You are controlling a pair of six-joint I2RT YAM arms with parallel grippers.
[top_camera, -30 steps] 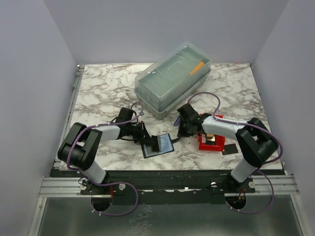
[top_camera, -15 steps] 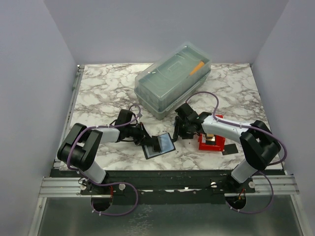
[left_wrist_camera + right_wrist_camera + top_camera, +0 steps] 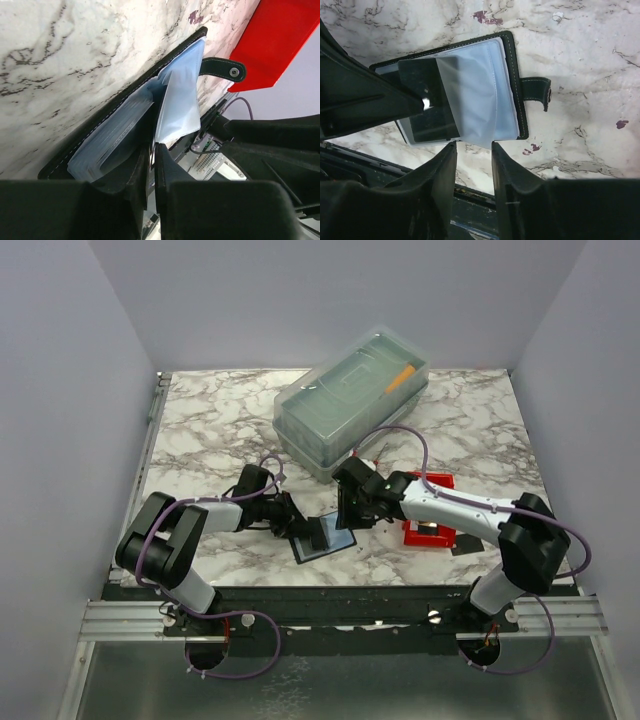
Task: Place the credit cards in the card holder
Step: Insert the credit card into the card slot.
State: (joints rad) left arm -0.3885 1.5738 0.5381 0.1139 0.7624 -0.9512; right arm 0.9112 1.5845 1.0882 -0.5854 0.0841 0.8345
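Observation:
The black card holder (image 3: 325, 540) lies open near the table's front edge, its clear sleeves up. My left gripper (image 3: 308, 530) is shut on one clear sleeve (image 3: 177, 107) and holds it raised off the holder (image 3: 90, 145). My right gripper (image 3: 350, 510) is open and empty, just above the holder's near edge (image 3: 507, 85); the raised sleeve (image 3: 477, 100) hangs in front of its fingertips (image 3: 451, 147). A dark card (image 3: 465, 548) lies on the table right of the red bin (image 3: 443, 483). Cards inside the bin are hard to make out.
A large clear lidded box (image 3: 350, 400) with an orange item on top (image 3: 400, 378) stands behind both grippers. The holder's snap strap (image 3: 540, 92) sticks out to the side. The table's front edge runs close below the holder.
My right gripper has moved left from the holder's strap to just over the open card holder. My left gripper has kept its hold on the sleeve, almost still.

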